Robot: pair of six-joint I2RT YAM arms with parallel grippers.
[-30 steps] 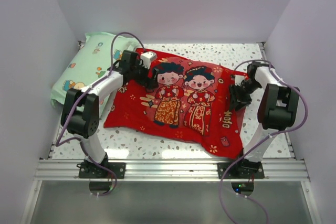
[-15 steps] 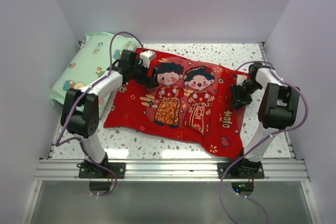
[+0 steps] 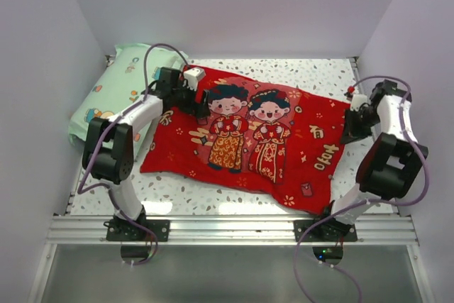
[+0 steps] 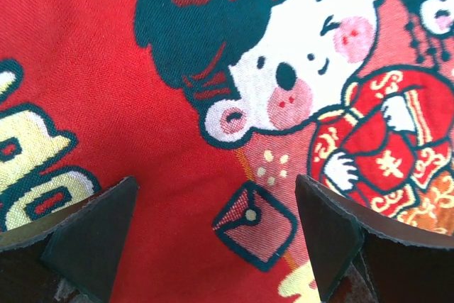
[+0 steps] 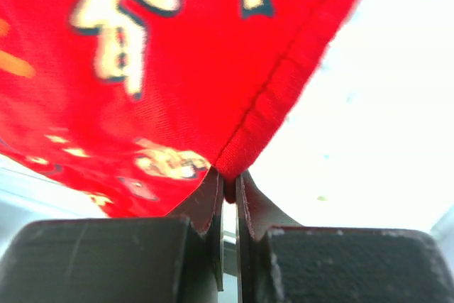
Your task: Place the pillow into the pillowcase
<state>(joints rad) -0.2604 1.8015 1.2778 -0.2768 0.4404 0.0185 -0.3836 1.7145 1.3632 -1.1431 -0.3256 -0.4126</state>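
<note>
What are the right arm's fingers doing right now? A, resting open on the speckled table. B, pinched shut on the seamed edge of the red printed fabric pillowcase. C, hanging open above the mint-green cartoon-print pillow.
B: the right wrist view shows the right arm's fingers closed together on the seamed edge of the red printed fabric pillowcase.

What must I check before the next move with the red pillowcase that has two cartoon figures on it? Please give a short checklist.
1. Hold of the right gripper on the red fabric pillowcase printed with two cartoon figures: ok, jaws shut on its hem.
2. Hold of the left gripper on it: not ok, jaws open above the print.
3. Place of the cream-yellow dimpled pillow: cannot tell, no view shows it.
4. Place of the pillowcase opening: cannot tell.
5. The mint-green cartoon-print pillow away from the right gripper: ok, it lies at the far left.
</note>
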